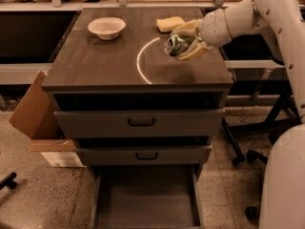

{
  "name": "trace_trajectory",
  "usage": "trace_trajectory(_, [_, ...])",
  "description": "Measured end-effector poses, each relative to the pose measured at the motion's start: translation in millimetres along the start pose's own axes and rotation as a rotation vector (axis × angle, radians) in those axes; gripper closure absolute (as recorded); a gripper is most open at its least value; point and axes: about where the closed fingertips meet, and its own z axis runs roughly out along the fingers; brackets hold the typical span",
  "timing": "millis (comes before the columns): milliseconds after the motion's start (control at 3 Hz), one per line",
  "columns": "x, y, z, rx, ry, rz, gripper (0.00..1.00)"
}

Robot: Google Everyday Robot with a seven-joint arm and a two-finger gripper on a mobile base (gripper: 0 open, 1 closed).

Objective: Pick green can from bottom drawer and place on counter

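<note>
**Gripper (185, 43) holds green can (174, 45) over counter (95, 66)**

The gripper reaches in from 3 o'clock, its fingers clasped around the tilted can at the counter's 2 o'clock, just right of a white arc (141, 61). A white bowl (106, 27) sits at 11 o'clock and a yellow sponge (170, 23) at 1. Below, the bottom drawer (145, 202) is pulled open.

The white arm (233, 20) reaches in from the right, its hand (181, 44) clamped around the green can (173, 46) over the counter (105, 63).
</note>
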Motion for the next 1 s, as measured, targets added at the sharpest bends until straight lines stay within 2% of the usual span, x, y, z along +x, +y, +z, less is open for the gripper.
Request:
trace_trajectory(333, [9, -5, 8, -0.018, 0.033, 0.037, 0.82])
trace_trajectory(667, [17, -11, 18, -0.045, 0.067, 0.074, 0.50])
trace_trajectory(1000, [20, -17, 22, -0.053, 0.077, 0.089, 0.27])
